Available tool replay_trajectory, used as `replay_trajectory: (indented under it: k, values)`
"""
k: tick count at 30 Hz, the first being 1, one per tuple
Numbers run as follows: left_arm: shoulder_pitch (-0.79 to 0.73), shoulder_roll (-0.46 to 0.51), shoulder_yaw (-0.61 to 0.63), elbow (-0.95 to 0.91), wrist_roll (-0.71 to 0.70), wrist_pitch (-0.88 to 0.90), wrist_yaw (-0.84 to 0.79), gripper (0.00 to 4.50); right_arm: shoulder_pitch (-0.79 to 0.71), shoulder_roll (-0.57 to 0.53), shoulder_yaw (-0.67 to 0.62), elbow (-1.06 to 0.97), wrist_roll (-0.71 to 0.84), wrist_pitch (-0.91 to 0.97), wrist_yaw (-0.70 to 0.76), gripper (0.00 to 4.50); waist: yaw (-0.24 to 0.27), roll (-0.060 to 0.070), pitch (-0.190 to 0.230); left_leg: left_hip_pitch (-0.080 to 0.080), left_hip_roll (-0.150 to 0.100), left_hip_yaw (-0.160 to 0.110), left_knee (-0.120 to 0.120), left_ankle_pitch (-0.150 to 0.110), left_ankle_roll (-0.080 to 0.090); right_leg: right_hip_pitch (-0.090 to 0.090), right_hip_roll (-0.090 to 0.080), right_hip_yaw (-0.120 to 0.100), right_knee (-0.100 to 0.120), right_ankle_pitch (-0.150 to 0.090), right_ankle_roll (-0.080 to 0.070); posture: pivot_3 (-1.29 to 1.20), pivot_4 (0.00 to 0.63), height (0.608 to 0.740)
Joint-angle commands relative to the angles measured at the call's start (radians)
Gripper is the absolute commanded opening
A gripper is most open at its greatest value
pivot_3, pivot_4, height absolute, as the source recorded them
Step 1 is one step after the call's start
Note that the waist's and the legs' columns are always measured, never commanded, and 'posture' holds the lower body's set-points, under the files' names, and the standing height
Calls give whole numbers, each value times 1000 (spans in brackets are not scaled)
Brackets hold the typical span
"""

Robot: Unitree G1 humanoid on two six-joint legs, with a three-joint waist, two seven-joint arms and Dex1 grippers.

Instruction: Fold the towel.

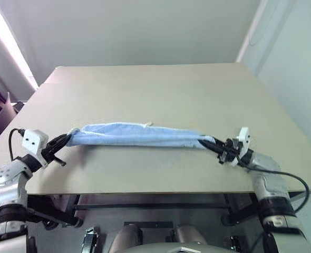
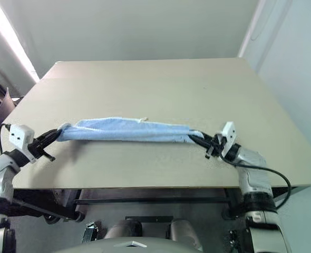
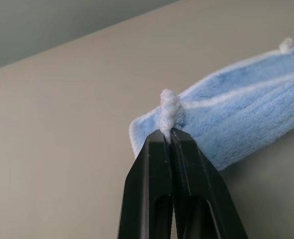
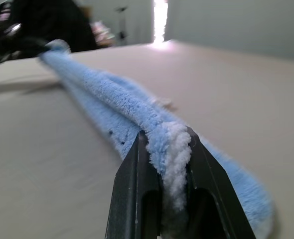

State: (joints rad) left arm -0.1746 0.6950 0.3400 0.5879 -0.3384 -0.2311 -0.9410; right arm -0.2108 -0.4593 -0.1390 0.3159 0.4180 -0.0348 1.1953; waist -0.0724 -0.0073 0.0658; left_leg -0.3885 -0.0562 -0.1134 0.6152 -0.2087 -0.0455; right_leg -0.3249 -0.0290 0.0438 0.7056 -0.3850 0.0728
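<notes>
light-blue towel (image 1: 137,135) (white edging), beige table (image 1: 161,95)

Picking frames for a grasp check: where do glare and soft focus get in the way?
Left eye view: a bright light strip glares at the upper left; towel and table evenly lit. Right wrist view: backlit glare, far end soft. Left wrist view: left gripper pinch sharp.

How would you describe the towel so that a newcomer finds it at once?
Look at the beige table, near its front edge. There the towel stretches as a long, narrow band between the left gripper and the right gripper. It is light-blue terry cloth with white edging, pinched at both ends by black fingers.
</notes>
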Motion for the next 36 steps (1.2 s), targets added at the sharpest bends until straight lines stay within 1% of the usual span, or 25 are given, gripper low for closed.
replay_trajectory:
  k: [1, 6, 9, 10, 13, 17, 23, 26, 28, 29, 31, 32, 33, 35, 36]
  values:
    - [54, 35, 54, -101, -40, 53, 8, 54, 49, -59, -15, -115, 46, 48, 37, 399, 13, 1, 0, 0, 0, 0, 0, 0, 0, 1, 0, 0, -1, -1, -3, 0, 0, 740]
    - [121, 41, 55, -154, -39, 71, 7, 54, 124, -106, 26, -152, -10, 37, 45, 399, 45, 0, 0, -1, 1, 0, 0, 0, 0, 1, 0, 0, -4, -2, -6, 0, 0, 740]
    - [146, 43, 50, -182, -37, 73, 3, 54, 146, -122, 23, -171, 2, 48, 50, 399, 60, 0, 0, -2, 1, 1, -1, 0, 1, 0, 0, 0, -7, -1, -5, 0, 0, 740]
    - [150, 43, 49, -187, -40, 79, -1, 54, 149, -125, 20, -177, 6, 52, 47, 399, 61, 0, 0, -3, 1, 1, -1, 0, 1, -1, 0, 0, -7, 1, -2, 0, 0, 740]
    - [136, 39, 46, -184, -37, 83, 10, 54, 139, -126, 8, -183, 20, 64, 27, 399, 61, 0, 0, -3, 1, 1, -3, 0, 1, -2, 0, 0, -7, 1, -1, 0, 0, 740]
    - [101, 30, 40, -144, -20, 59, 26, 54, 151, -145, 16, -181, -2, 52, 21, 399, 62, 0, 0, -3, 1, 1, -2, 0, 1, -1, 0, 0, -7, 1, -1, 0, 0, 740]
    - [152, 36, 35, -192, -31, 71, -12, 54, 214, -192, 41, -218, -63, 45, 2, 399, 60, 0, 0, -3, 1, 2, -3, 0, 1, -1, 0, 0, -8, 1, -1, 0, 0, 740]
    - [162, 35, 34, -189, -27, 66, -12, 54, 219, -201, 61, -229, -76, 104, -27, 399, 61, 0, 0, -3, 2, 2, -3, 0, 1, -2, 0, 0, -8, 1, -1, 0, 0, 740]
    - [162, 34, 35, -184, -29, 66, -13, 54, 217, -202, 61, -242, -53, 130, -17, 399, 62, 0, 0, -3, 2, 2, -3, 0, 1, -1, 0, 0, -8, 0, -2, 0, 0, 740]
    - [161, 34, 34, -182, -29, 66, -13, 0, 218, -203, 59, -249, -46, 135, -13, 813, 62, 0, 0, -3, 2, 2, -2, 0, 1, -1, 0, 0, -8, -1, -5, 0, 0, 740]
    - [162, 36, 32, -183, -29, 68, -16, 0, 222, -211, 57, -264, -44, 145, -9, 1319, 62, 0, 0, -3, 2, 2, -2, 0, 1, -1, 0, 0, -8, -1, -5, 0, 0, 740]
    - [163, 36, 31, -186, -29, 69, -18, 0, 224, -216, 54, -273, -46, 146, -10, 1745, 62, 0, 0, -3, 2, 2, -2, 0, 1, -1, 0, 0, -8, -2, -6, 0, 0, 740]
    - [165, 36, 31, -190, -31, 72, -20, 0, 225, -223, 51, -284, -46, 156, -14, 2065, 61, 0, 0, -3, 2, 2, -2, 0, 1, -1, 0, 0, -9, -2, -6, 0, 0, 740]
    - [167, 34, 31, -198, -33, 76, -20, 0, 213, -221, 27, -316, 5, 205, -18, 2842, 61, 0, 0, -3, 2, 2, -3, 0, 1, -1, 0, 0, -9, -1, -6, 0, 0, 740]
    - [169, 33, 30, -203, -33, 78, -18, 0, 203, -227, 20, -335, 16, 238, -34, 3127, 61, 0, 0, -3, 2, 2, -3, 0, 1, -1, 0, 0, -9, -1, -5, 0, 0, 740]
